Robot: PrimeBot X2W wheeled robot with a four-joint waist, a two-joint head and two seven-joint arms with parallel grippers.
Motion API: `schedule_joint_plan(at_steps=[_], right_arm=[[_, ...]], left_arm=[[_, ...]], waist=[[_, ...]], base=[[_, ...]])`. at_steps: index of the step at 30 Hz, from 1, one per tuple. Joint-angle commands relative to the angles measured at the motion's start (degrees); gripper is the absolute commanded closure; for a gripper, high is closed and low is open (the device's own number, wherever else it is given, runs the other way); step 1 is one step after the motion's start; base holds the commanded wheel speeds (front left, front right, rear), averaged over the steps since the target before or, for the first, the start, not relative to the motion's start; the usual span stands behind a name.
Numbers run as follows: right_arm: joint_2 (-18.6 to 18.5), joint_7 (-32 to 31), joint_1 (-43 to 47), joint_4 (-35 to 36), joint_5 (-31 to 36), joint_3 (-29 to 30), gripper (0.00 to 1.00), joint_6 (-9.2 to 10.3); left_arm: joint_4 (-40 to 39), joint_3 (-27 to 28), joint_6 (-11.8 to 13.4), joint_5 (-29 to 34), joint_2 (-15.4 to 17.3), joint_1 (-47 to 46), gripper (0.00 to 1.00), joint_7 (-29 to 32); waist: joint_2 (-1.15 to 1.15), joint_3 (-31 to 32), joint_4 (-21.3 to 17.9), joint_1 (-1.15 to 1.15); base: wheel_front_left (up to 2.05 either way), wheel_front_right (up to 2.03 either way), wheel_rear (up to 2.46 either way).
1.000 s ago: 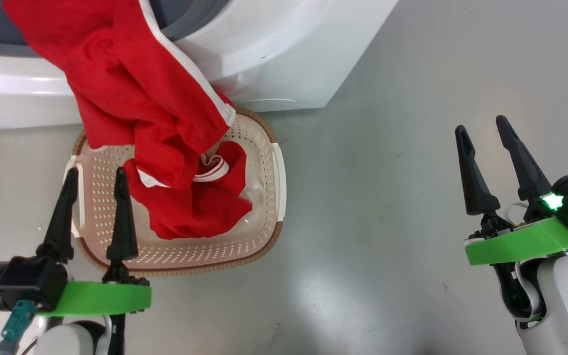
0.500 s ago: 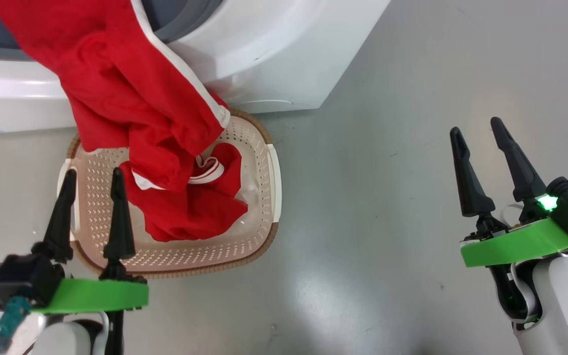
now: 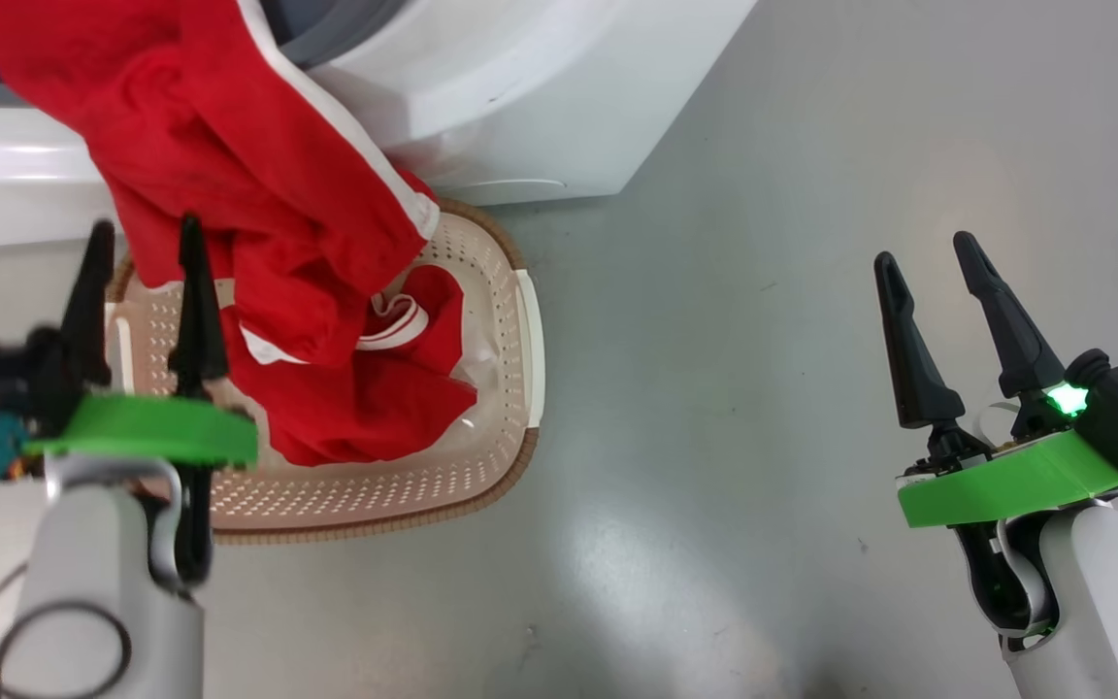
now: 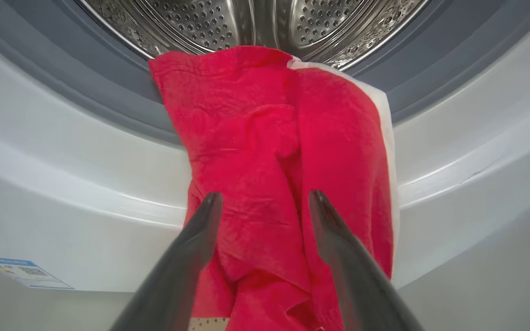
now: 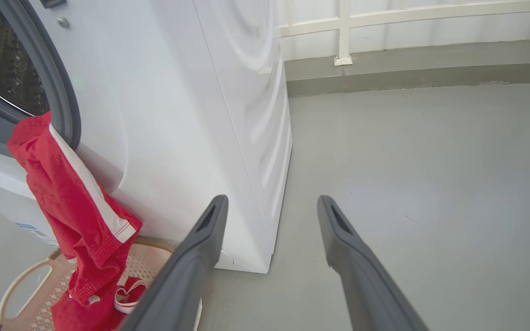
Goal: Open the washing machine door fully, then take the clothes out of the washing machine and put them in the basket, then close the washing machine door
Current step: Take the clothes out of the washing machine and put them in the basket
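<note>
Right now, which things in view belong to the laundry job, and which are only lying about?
Belong to the job: washing machine; basket; red clothes hanging from the drum into it; open left gripper; open right gripper.

Just there: grey floor; white railing; blue label on the machine.
</note>
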State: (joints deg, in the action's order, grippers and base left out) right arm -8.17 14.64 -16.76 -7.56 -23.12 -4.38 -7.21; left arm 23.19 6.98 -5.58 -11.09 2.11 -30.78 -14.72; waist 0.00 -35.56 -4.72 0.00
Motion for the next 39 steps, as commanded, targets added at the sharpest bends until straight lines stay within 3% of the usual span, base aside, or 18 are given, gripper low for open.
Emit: schedule_joint_plan(at_steps=[1,21,23,26,39], right_arm=[[0.1,0.4,0.5,1.5,0.5,-1.2,0.00,-0.28],[0.9,0.4,-1.1,1.2,0.3,-1.6,0.00,-0.28],[1.0,0.4,-1.2,1.2,0.3,-1.6,0.00,-0.28],[1.0,0.4,-1.1,1.3,0.4,-1.4,0.00,-0.28],[1.2,0.4,-1.4,1.5,0.5,-1.1,0.00,-0.28]], left_arm=[[0.7,1.6,-0.4,1.1,1.7,-1.6,0.00,-0.3],[18.3,2.4,0.8,6.8,5.3,-17.7,0.00,-0.3],[18.9,2.5,0.8,6.9,5.4,-18.3,0.50,-0.3],[19.1,2.4,0.7,7.1,5.3,-18.6,1.00,-0.3],[16.3,1.9,-0.3,7.5,4.0,-14.4,1.00,-0.3]], waist=[[0.00,-0.5,-0.4,0.00],[0.00,-2.2,-2.7,0.00],[0.00,-2.3,-2.8,0.00],[0.00,-2.3,-2.8,0.00],[0.00,-2.4,-2.2,0.00]], base=[[0.00,0.00,0.00],[0.00,0.00,0.00],[0.00,0.00,0.00],[0.00,0.00,0.00],[0.00,0.00,0.00]])
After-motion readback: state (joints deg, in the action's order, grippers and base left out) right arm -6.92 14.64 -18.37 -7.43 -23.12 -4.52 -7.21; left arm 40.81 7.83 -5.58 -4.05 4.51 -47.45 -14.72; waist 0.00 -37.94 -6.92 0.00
